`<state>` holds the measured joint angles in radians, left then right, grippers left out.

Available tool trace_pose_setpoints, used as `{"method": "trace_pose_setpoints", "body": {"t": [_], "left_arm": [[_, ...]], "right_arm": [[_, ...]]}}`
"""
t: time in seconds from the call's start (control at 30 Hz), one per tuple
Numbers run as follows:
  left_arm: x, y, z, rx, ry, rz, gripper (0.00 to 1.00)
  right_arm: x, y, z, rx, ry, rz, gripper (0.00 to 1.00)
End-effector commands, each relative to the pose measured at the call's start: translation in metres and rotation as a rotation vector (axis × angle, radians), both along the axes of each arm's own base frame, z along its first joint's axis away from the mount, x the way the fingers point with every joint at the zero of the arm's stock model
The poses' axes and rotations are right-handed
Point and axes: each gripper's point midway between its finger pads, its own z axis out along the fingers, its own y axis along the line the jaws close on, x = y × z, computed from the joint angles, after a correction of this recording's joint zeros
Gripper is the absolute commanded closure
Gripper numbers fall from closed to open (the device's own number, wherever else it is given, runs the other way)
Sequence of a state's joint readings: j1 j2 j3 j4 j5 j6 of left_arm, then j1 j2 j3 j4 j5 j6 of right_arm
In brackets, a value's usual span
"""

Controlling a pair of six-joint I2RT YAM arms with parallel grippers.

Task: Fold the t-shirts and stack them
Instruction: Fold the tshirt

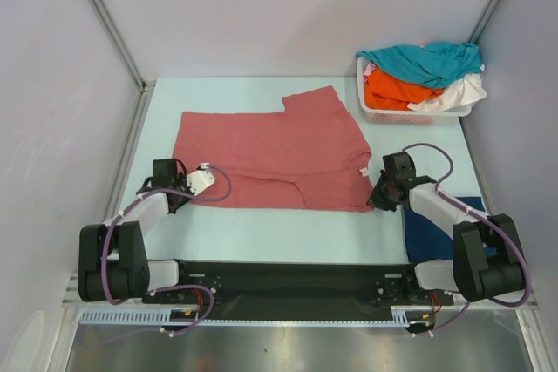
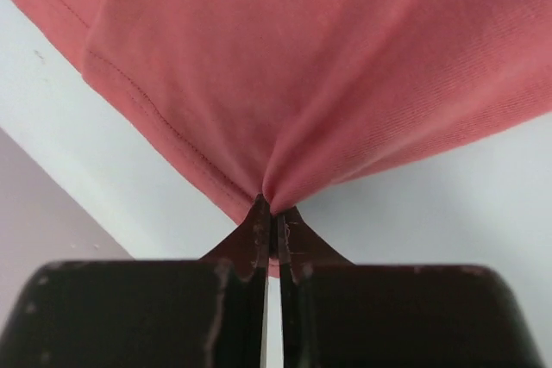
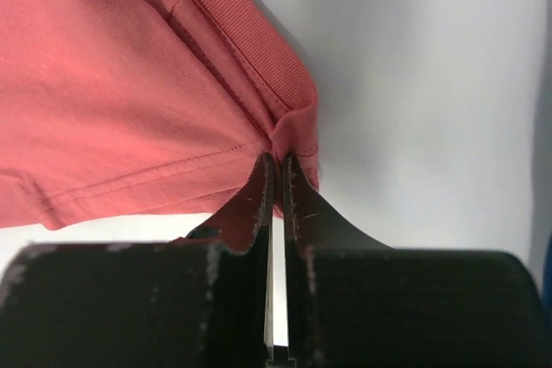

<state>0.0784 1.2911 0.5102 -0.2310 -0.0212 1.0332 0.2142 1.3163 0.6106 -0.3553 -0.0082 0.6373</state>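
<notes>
Clamps shirt point(image 1: 270, 154) hem, frame left, in left gripper point(image 2: 269, 213); ribbed edge, frame right, in right gripper point(image 3: 276, 170); arms low, angled inward.

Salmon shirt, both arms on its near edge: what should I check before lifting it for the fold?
1. Left fingers shut on hem of salmon shirt: ok.
2. Right fingers shut beside its ribbed collar: ok.
3. Layers pinched at each grip: cannot tell.
4. Shirt spread flat between grips: ok.
5. Basket apart from shirt: ok.
6. Navy shirt free of the right arm: cannot tell.
</notes>
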Motion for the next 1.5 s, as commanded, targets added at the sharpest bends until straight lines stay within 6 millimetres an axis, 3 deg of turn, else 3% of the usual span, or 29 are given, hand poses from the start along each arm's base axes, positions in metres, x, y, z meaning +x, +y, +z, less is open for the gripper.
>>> {"method": "trace_pose_setpoints", "body": {"t": [0.0,0.07,0.3,0.43,0.47,0.53,0.57,0.63,0.67,0.73,0.77,0.83,0.87,0.93,0.97,1.0,1.03,1.07,1.1,1.17,1.2,1.23,1.27,1.3,1.33,1.4,1.43,1.47], "left_arm": [[-0.031,-0.016,-0.009,-0.08,0.093,-0.015,1.0],[-0.038,-0.017,0.002,-0.074,0.081,-0.031,1.0],[-0.103,-0.031,0.021,-0.105,0.203,-0.126,1.0],[-0.111,-0.036,0.023,-0.131,0.226,-0.138,1.0],[-0.11,-0.035,0.025,-0.126,0.222,-0.137,1.0],[-0.107,-0.032,0.028,-0.101,0.219,-0.149,0.86],[-0.105,-0.029,0.03,-0.086,0.214,-0.146,0.52],[-0.096,-0.023,0.039,-0.053,0.199,-0.15,0.19],[-0.092,-0.023,0.045,-0.05,0.193,-0.155,0.14],[-0.089,-0.026,0.058,-0.077,0.204,-0.163,0.02],[-0.073,-0.028,0.078,-0.097,0.168,-0.17,0.01],[-0.059,-0.039,0.099,-0.197,0.127,-0.161,0.0],[-0.039,-0.041,0.119,-0.231,0.083,-0.153,0.0],[-0.009,-0.05,0.139,-0.37,0.007,-0.058,0.0],[0.014,-0.049,0.149,-0.412,-0.015,-0.008,0.02],[0.035,-0.045,0.155,-0.446,-0.05,0.047,0.03],[0.046,-0.046,0.158,-0.526,-0.049,0.162,0.05],[0.064,-0.042,0.174,-0.559,-0.089,0.213,0.1],[0.079,-0.038,0.158,-0.594,-0.042,0.278,0.13],[0.1,-0.033,0.159,-0.639,-0.049,0.398,0.17],[0.114,-0.028,0.158,-0.643,-0.078,0.432,0.19],[0.123,-0.02,0.145,-0.639,-0.069,0.512,0.19],[0.132,-0.015,0.147,-0.632,-0.097,0.538,0.19],[0.144,-0.009,0.148,-0.63,-0.138,0.556,0.18],[0.152,-0.005,0.137,-0.631,-0.133,0.591,0.19],[0.169,0.002,0.136,-0.623,-0.17,0.609,0.18],[0.174,0.002,0.133,-0.636,-0.17,0.625,0.19],[0.184,0.002,0.121,-0.639,-0.148,0.639,0.19]], "right_arm": [[-0.013,-0.005,0.006,-0.008,0.033,-0.017,1.0],[-0.024,-0.007,0.016,-0.002,0.042,-0.031,1.0],[-0.073,-0.011,0.036,0.064,0.069,-0.158,1.0],[-0.083,-0.017,0.039,0.076,0.041,-0.23,0.99],[-0.087,-0.021,0.039,0.062,0.049,-0.246,0.95],[-0.087,-0.026,0.048,0.052,0.024,-0.273,0.91],[-0.085,-0.026,0.052,0.049,0.007,-0.275,0.72],[-0.071,-0.03,0.068,0.028,-0.064,-0.255,0.53],[-0.065,-0.031,0.073,0.014,-0.083,-0.241,0.49],[-0.042,-0.029,0.101,-0.02,-0.158,-0.163,0.45],[-0.026,-0.024,0.107,-0.034,-0.174,-0.126,0.4],[-0.002,-0.014,0.125,-0.063,-0.231,-0.032,0.38],[0.028,-0.003,0.145,-0.092,-0.293,0.064,0.38],[0.062,0.01,0.162,-0.112,-0.344,0.151,0.4],[0.086,0.014,0.193,-0.142,-0.415,0.196,0.44],[0.109,0.02,0.181,-0.164,-0.371,0.225,0.47],[0.124,0.024,0.186,-0.177,-0.382,0.249,0.5],[0.149,0.032,0.219,-0.176,-0.461,0.263,0.53],[0.169,0.039,0.196,-0.199,-0.413,0.316,0.53],[0.198,0.05,0.197,-0.201,-0.424,0.357,0.53],[0.219,0.054,0.219,-0.209,-0.479,0.36,0.53],[0.238,0.057,0.186,-0.227,-0.406,0.372,0.53],[0.249,0.06,0.179,-0.236,-0.394,0.378,0.53],[0.269,0.065,0.2,-0.236,-0.449,0.372,0.53],[0.281,0.067,0.156,-0.252,-0.36,0.394,0.54],[0.298,0.069,0.135,-0.261,-0.332,0.399,0.57],[0.311,0.072,0.116,-0.268,-0.308,0.408,0.57],[0.318,0.073,0.107,-0.274,-0.3,0.41,0.57]]}}
